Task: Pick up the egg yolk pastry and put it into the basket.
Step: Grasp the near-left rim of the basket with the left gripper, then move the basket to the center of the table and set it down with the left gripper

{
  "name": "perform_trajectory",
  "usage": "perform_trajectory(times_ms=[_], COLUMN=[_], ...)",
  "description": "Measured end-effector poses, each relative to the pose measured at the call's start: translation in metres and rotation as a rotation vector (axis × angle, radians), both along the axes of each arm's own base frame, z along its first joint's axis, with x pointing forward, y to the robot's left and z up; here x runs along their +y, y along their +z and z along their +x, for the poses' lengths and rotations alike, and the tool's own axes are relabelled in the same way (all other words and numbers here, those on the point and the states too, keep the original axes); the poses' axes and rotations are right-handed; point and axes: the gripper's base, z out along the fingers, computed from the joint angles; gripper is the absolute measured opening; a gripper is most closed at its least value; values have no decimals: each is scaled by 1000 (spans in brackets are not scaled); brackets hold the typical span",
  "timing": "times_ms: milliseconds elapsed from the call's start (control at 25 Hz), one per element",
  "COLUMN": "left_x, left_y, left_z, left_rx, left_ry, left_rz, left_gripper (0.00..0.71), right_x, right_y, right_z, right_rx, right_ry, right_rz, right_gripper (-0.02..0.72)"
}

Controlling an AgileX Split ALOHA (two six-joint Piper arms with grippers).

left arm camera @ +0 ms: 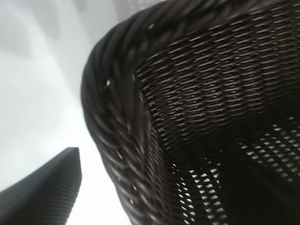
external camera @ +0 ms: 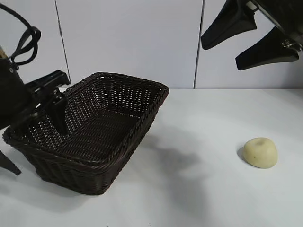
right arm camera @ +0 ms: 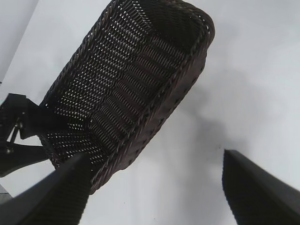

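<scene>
The egg yolk pastry (external camera: pixel 260 152), a small pale yellow dome, lies on the white table at the right, alone. The dark brown wicker basket (external camera: pixel 118 80) stands at the left and is empty; it also shows in the right wrist view (right arm camera: pixel 187 70) and in the left wrist view (left arm camera: pixel 112 108). My right gripper (external camera: pixel 221 56) is open and empty, high in the air up and to the left of the pastry, well clear of it. My left gripper (external camera: pixel 40 151) is open and straddles the basket's left rim, one finger inside and one outside, with a gap showing beside the outer finger (left arm camera: pixel 51 187).
The white table (external camera: pixel 199 189) stretches between basket and pastry with nothing else on it. A pale panelled wall (external camera: pixel 132 38) stands behind. The left arm's gripper sits at the basket's lower-left end in the right wrist view.
</scene>
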Motion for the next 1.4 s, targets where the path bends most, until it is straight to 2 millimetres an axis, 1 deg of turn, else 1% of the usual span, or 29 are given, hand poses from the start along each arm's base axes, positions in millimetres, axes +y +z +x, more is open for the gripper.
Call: perform_trajectory(times_ms=[160, 320, 400, 480, 600, 720, 840, 880, 1200, 1400], left_x=[-2, -3, -3, -3, -3, -2, -3, -3, -4, -8], left_y=[-12, -20, -22, -22, -22, -23, -22, -22, -21, -9], left_z=[5, 7, 6, 7, 6, 5, 7, 7, 7, 13], left_rx=[-35, -24, -22, -20, -20, -8, -18, -22, -13, -29], left_ry=[9, 10, 14, 17, 17, 20, 43, 37, 32, -21], left_rz=[-14, -8, -8, -8, -8, -3, -17, -17, -13, -25], left_gripper=[574, 572, 545, 484, 362, 220, 111, 101, 101, 101], right_x=[0, 0, 0, 0, 0, 0, 0, 0, 0, 0], right_y=[0, 0, 0, 0, 0, 0, 0, 0, 0, -1], right_z=[0, 0, 0, 0, 0, 0, 0, 0, -1, -1], right_rx=[0, 0, 0, 0, 0, 0, 0, 0, 6, 9], right_ry=[0, 0, 0, 0, 0, 0, 0, 0, 6, 13], right_rz=[0, -1, -1, -1, -1, -1, -1, -1, 0, -6], right_gripper=[561, 561, 561, 561, 561, 561, 561, 561, 561, 561])
